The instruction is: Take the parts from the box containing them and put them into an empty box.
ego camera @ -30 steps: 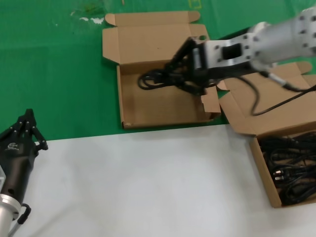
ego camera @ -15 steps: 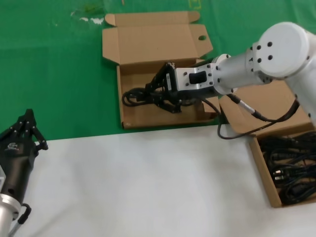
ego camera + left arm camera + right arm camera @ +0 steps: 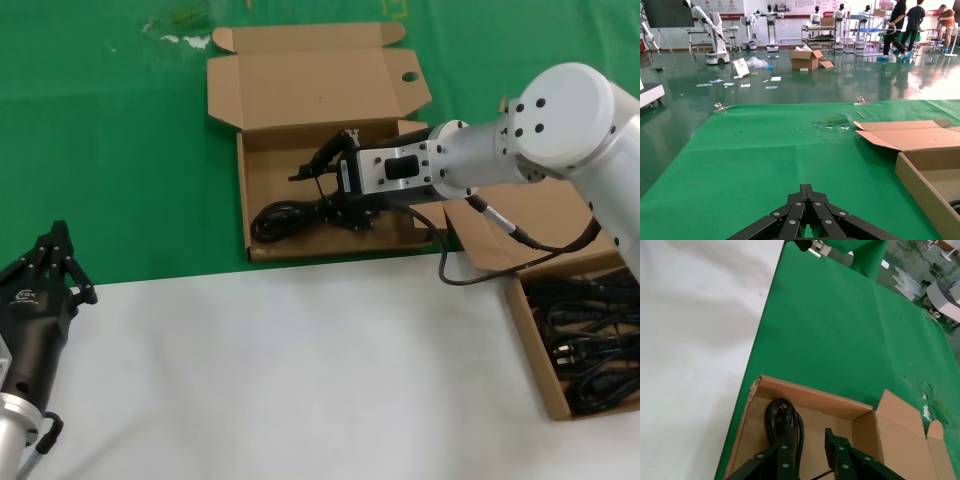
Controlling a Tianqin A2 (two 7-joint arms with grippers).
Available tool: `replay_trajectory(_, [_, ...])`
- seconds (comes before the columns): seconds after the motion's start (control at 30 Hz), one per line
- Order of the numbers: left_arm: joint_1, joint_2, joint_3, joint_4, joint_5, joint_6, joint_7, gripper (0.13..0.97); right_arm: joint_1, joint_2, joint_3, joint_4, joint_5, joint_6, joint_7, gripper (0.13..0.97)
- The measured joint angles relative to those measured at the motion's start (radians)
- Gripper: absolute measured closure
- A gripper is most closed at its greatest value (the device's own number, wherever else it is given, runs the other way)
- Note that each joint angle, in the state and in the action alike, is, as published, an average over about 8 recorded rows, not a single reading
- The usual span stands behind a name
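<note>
The right gripper (image 3: 325, 185) reaches low into the wide, shallow brown cardboard box with a round hole in its lid flap (image 3: 330, 240), its fingers (image 3: 785, 460) released and spread over a black looped power cord bundle (image 3: 285, 217) that lies flat on the box floor, near the front-left corner. The wrist view shows the cord (image 3: 782, 422) lying just ahead of the fingertips, no pad closed on it, which suggests a delivery just let go. Low walls ring the cord, and the open lid (image 3: 310, 85) lies folded back behind, so the clearest way out looks to be straight up. To the right, the smaller brown cardboard box with a plain lid (image 3: 535, 345) holds more tangled black cords (image 3: 590, 345). The left gripper (image 3: 45, 270), fingers clenched, waits at the near-left edge of the white desk (image 3: 300, 380).
</note>
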Motion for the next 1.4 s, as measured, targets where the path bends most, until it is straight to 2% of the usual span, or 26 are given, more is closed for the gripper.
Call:
replay_trajectory(0.23, [0.0,0.0,0.0,0.0,0.0,0.0,0.0,0.957,-0.03,0.034,0.015,0.094,0.011,-0.002,0.053,0.826])
replay_trajectory(0.53, [0.0,0.0,0.0,0.0,0.0,0.0,0.0,0.957,-0.188,0.149,0.092,0.425,0.047,0.046,0.188,0.691])
replay_trajectory(0.7, [0.0,0.0,0.0,0.0,0.0,0.0,0.0,0.954,-0.275,0.192,0.13,0.55,0.074,0.081,0.228,0.566])
replay_trajectory(0.9, [0.0,0.0,0.0,0.0,0.0,0.0,0.0,0.943,-0.308,0.194,0.147,0.573,0.091,0.106,0.234,0.421])
replay_trajectory(1.07, [0.0,0.0,0.0,0.0,0.0,0.0,0.0,0.894,-0.345,0.184,0.169,0.581,0.113,0.147,0.237,0.305])
replay_trajectory(1.3, [0.0,0.0,0.0,0.0,0.0,0.0,0.0,0.865,-0.414,0.168,0.21,0.596,0.153,0.222,0.242,0.215])
replay_trajectory(1.4, [0.0,0.0,0.0,0.0,0.0,0.0,0.0,0.811,-0.445,0.16,0.229,0.603,0.172,0.256,0.244,0.185])
